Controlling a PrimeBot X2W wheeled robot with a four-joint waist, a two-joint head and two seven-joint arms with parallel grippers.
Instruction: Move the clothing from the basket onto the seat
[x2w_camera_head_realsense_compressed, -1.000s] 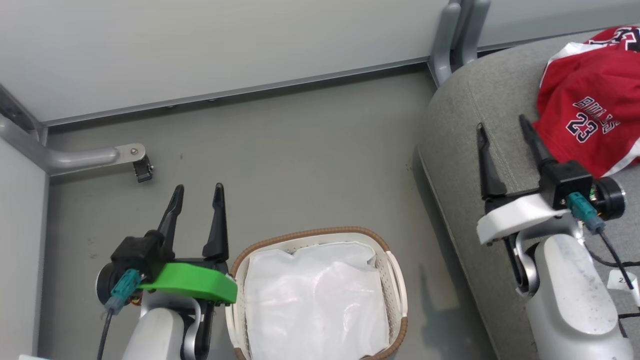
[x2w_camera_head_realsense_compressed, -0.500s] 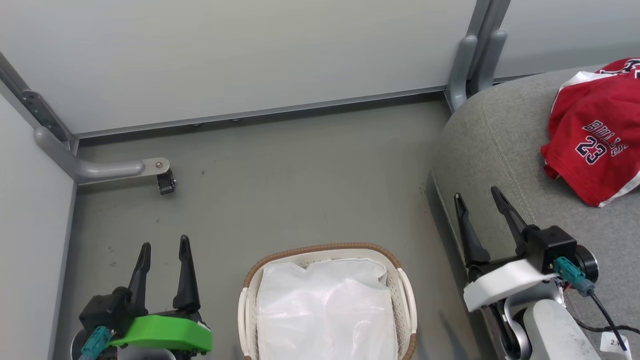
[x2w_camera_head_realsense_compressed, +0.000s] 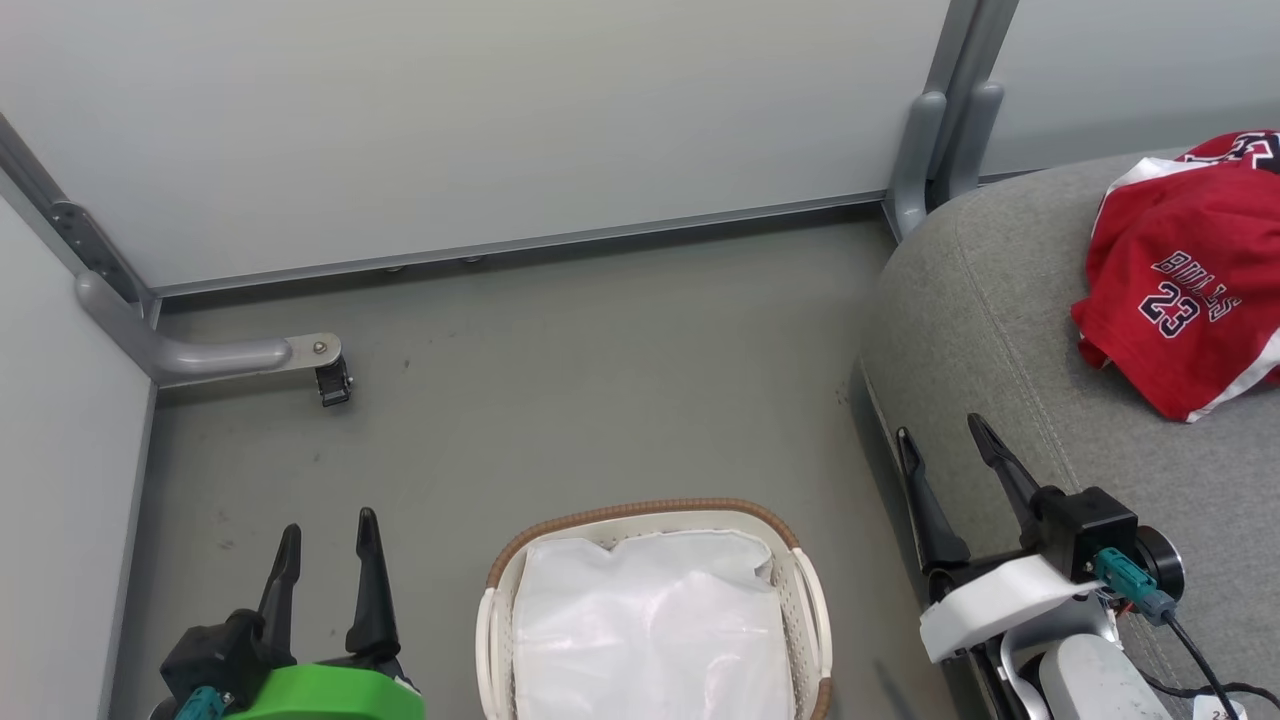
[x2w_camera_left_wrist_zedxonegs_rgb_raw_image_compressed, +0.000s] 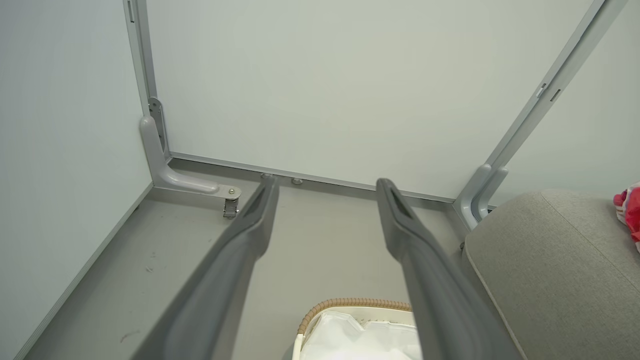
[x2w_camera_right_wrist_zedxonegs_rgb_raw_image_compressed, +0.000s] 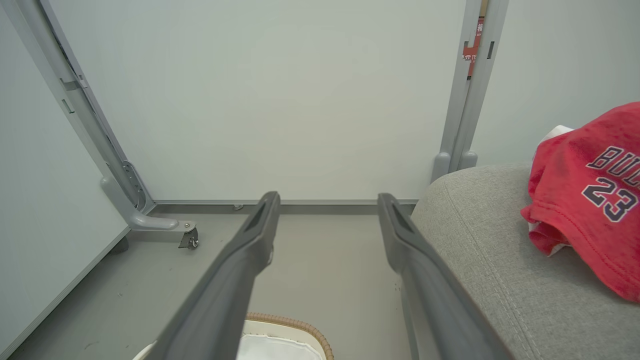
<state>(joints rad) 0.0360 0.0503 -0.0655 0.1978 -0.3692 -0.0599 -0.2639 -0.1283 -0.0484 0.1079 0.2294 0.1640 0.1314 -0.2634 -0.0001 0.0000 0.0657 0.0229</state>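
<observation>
One oval white perforated plastic basket (x2w_camera_head_realsense_compressed: 640, 512), brown-rimmed, stands on the grey floor (x2w_camera_head_realsense_compressed: 550, 380) holding one white liner sheet (x2w_camera_head_realsense_compressed: 645, 630). One heap of red "BULLS 23" clothing (x2w_camera_head_realsense_compressed: 1185, 290) lies on the large grey fabric seat (x2w_camera_head_realsense_compressed: 1000, 330). The left gripper (x2w_camera_head_realsense_compressed: 329, 522) and right gripper (x2w_camera_head_realsense_compressed: 939, 428) both hang empty, fingers spread.
</observation>
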